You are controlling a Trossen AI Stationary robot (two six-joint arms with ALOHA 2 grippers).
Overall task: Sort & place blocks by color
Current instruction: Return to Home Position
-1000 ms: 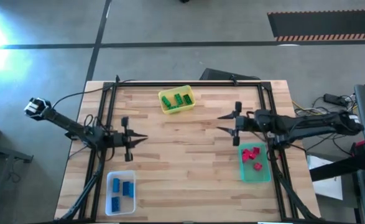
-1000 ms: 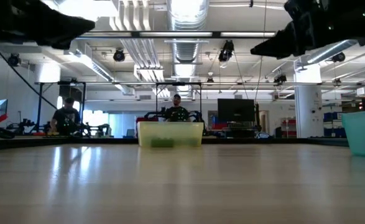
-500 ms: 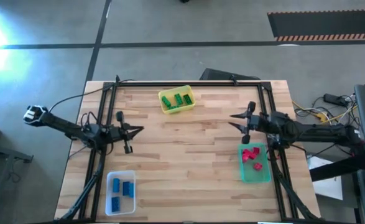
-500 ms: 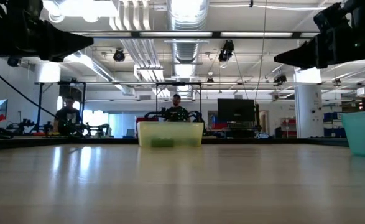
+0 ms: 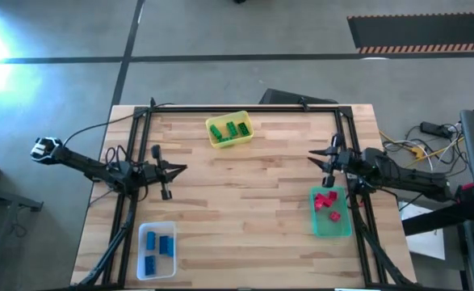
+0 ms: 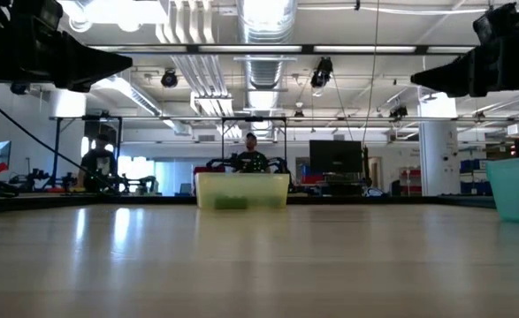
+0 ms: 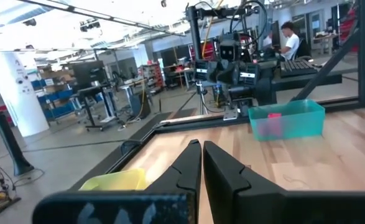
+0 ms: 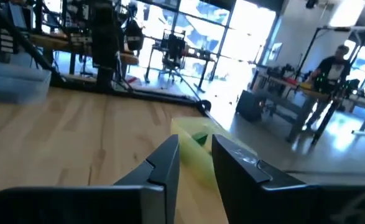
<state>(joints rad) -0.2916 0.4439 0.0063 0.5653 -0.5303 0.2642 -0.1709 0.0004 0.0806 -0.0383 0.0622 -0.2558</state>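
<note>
Now the right gripper [image 5: 312,156] has drawn back toward the right edge of the pale wooden-plank table [image 5: 253,194]. It hangs just beside the translucent green plastic bin [image 5: 334,229], its dark fingers parted only narrowly and carrying nothing. The left gripper [image 5: 180,169] sits where it was half a second ago, near the left rail, fingers all but touching, empty. The small red plastic blocks [image 5: 327,200] lie in the green bin, the green blocks [image 5: 228,128] in the yellow plastic bin [image 5: 231,143] at the far side, and the blue blocks [image 5: 157,243] in the clear plastic bin [image 5: 169,265] at the near left. No block lies loose on the boards, so I judge the sorting finished, with only the arms' retreat to rest remaining.
</note>
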